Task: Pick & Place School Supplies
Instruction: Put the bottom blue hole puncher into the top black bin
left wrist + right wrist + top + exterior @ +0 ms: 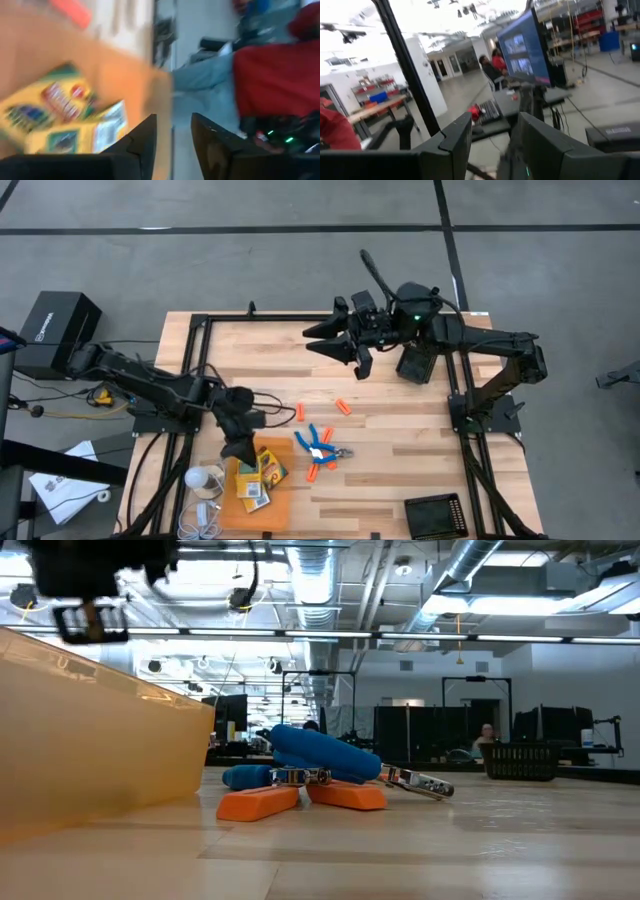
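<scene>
Left pincer (241, 448) released above the crayon boxes (258, 473).
Its arm partly hides them; right pincer (340, 346) also released, raised above the surface (400, 430).

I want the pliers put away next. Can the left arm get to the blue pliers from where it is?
Probably yes. The left gripper hovers open and empty over the crayon boxes, and the blue pliers lie close beside it on bare table. Only small orange sticks lie around them; nothing stands between.
</scene>
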